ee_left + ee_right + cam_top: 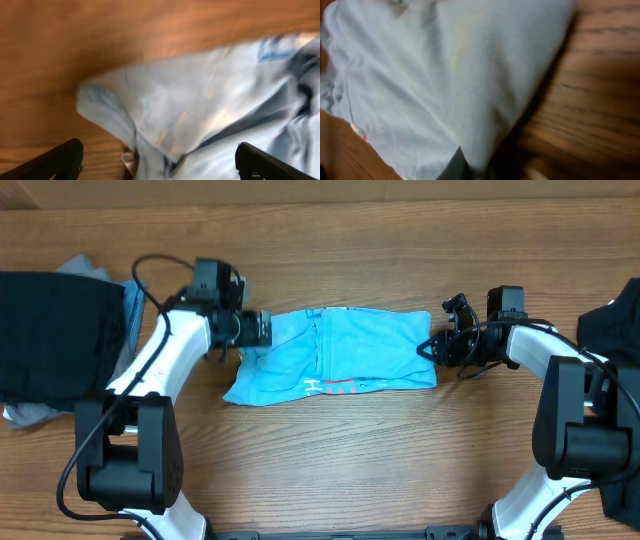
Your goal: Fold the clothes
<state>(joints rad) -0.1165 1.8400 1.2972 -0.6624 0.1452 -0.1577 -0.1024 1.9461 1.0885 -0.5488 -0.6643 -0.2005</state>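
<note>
While folded, T-shirt [335, 355] lies between both jaws.

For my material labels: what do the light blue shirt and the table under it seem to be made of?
The light blue shirt looks like soft matte knit fabric, probably cotton: it creases and drapes limply. The table looks like brown wood or wood-pattern laminate, with visible grain and a dull sheen.

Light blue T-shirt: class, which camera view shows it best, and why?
Overhead: the whole light blue T-shirt shows, folded into a band, with its red-and-white lettering along the near edge. The left wrist view gives only one blurred end; the right wrist view gives a close patch of cloth and one corner.
</note>
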